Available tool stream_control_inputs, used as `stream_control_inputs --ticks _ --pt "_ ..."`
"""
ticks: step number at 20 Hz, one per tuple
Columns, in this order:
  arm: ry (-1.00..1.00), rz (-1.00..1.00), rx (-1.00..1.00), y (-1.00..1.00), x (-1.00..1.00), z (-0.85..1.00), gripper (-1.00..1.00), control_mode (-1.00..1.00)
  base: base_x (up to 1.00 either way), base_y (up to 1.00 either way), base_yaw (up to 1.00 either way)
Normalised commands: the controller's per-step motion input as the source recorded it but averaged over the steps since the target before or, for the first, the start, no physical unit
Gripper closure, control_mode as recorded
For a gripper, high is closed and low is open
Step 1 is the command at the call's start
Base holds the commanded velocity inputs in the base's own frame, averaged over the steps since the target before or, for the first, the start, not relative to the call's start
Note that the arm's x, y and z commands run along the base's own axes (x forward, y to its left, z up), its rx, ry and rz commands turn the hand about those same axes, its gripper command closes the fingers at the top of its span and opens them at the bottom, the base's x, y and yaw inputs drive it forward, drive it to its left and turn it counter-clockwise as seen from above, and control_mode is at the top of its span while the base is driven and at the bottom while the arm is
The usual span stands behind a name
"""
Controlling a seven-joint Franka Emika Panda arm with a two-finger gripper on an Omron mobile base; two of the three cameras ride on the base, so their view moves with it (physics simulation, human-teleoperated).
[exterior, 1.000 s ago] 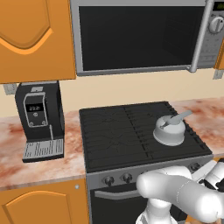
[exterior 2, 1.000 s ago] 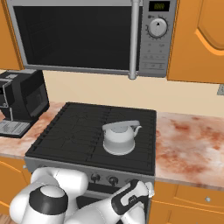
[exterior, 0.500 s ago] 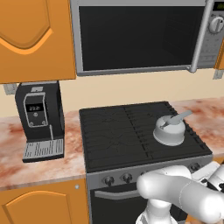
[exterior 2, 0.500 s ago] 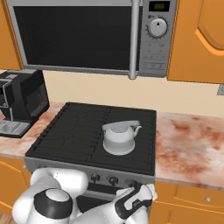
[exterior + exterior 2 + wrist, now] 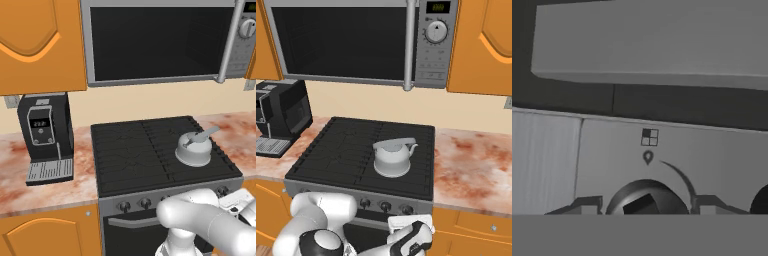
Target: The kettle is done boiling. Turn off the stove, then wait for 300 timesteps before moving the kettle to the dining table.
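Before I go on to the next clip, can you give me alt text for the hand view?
Close-up of the stove's grey front panel: a round dark knob sits between the two fingertips of the gripper, one on each side of it; contact cannot be judged. Above the knob is a small burner diagram and a pointer mark; the edge of another knob shows at right.

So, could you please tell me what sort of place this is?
A rendered home kitchen: a black stove with a kettle on it, a microwave above, and orange cabinets over a marbled counter.
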Motion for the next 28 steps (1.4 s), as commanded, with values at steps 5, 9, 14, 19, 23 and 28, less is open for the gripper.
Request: stream_control_inputs --ticks 5,9,14,19,23,28 --pt "-0.11 0.00 0.24 -0.05 -0.15 -0.10 1.00 -1.00 0.00 0.00 0.00" --pt "-0.09 0.02 0.26 -0.03 -0.14 -0.08 1.00 -1.00 0.00 0.00 0.00" --pt "-0.06 0.03 0.26 -0.02 -0.15 -0.06 1.00 -1.00 0.00 0.00 0.00" --pt "-0.02 0.03 0.23 0.00 -0.14 -0.05 1.00 -1.00 0.00 0.00 0.00" --pt "-0.01 0.03 0.21 0.00 -0.11 -0.05 1.00 -1.00 0.00 0.00 0.00" --pt "0.00 0.03 0.14 0.00 -0.05 -0.02 1.00 -1.00 0.00 0.00 0.00"
